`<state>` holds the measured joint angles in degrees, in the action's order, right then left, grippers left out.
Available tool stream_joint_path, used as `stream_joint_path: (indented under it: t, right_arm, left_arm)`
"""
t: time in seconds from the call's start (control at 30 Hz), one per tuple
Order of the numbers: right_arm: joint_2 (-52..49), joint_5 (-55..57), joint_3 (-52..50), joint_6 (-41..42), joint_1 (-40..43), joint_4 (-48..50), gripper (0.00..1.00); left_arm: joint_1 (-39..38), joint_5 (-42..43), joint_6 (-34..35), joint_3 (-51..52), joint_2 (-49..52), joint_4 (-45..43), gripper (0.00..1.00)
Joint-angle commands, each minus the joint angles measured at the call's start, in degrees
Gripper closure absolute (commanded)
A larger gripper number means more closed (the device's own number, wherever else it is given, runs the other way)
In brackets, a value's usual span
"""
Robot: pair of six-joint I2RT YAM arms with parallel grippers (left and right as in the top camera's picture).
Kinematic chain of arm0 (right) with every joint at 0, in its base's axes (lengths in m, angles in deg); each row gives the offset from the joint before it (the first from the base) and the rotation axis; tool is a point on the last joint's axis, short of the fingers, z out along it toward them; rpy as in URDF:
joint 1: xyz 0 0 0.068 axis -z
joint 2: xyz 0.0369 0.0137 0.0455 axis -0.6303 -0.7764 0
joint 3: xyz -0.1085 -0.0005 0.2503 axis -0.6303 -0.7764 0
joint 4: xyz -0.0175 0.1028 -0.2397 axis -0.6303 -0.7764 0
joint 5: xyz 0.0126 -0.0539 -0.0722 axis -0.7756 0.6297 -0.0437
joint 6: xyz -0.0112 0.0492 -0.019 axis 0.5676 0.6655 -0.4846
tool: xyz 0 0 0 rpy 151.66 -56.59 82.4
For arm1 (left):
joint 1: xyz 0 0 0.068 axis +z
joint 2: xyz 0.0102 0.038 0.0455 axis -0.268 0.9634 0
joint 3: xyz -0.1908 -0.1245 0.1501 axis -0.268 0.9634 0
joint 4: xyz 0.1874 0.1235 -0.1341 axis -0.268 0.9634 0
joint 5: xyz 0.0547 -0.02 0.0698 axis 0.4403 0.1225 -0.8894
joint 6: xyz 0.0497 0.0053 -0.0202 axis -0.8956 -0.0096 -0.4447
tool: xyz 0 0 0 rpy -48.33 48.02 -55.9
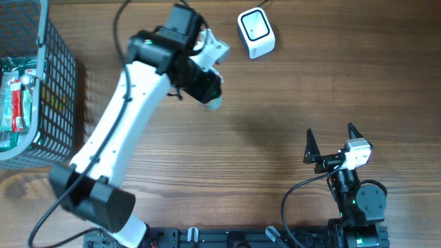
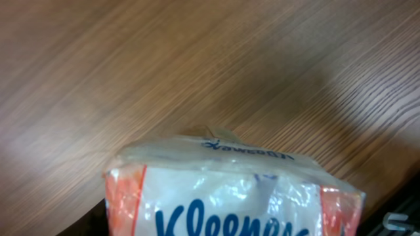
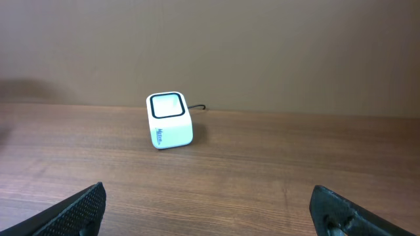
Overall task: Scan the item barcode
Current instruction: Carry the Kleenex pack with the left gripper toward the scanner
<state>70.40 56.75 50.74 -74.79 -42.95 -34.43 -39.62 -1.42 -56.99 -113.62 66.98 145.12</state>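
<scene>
**Nearly at the scanner, with a slippery pack in hand**

The left hand (image 1: 205,84) is about half closed on the tissue packet (image 2: 230,193), holding it above the bench (image 2: 131,65) just short of the scanner (image 1: 255,32). The glossy wrap could well slide or twist in that grip. If the barcode, which cannot be seen here, faces away from the scanner's window, no read would follow. Nothing lies between packet and scanner. Farther off, the right hand (image 1: 329,131) rests wide open and empty, well apart. A wire basket (image 1: 62,83) of goods sits at the far left edge.
</scene>
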Motion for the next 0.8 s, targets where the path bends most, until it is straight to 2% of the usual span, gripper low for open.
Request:
stream_joint_path:
  t: [0.0,0.17,0.33,0.4,0.7,0.77]
  right_arm:
    - [0.04,0.76,-0.04,-0.66,0.02,0.15,0.01]
    - [0.04,0.76,-0.04,-0.66,0.02,0.15,0.00]
    - [0.04,0.76,-0.04,-0.66,0.02,0.15,0.00]
    - [0.04,0.76,-0.04,-0.66,0.02,0.15,0.00]
    - [0.04,0.76,-0.04,-0.66,0.02,0.15,0.00]
    - [0.04,0.76,-0.04,-0.66,0.02,0.15,0.00]
  left_arm:
    - [-2.16,1.46,9.55,-1.01,2.60,-2.60,0.52]
    - [-3.76,-7.04,33.00,-0.07,4.26,-6.80,0.56]
    - [-5.09,-10.84,47.76,3.10,4.26,-9.60,0.62]
    - [-5.70,-14.43,52.39,5.05,4.26,-10.34,0.71]
    - [-10.10,-32.46,86.77,18.40,4.26,-14.08,0.75]
    - [-10.99,-33.83,91.89,19.96,4.26,-14.43,0.75]
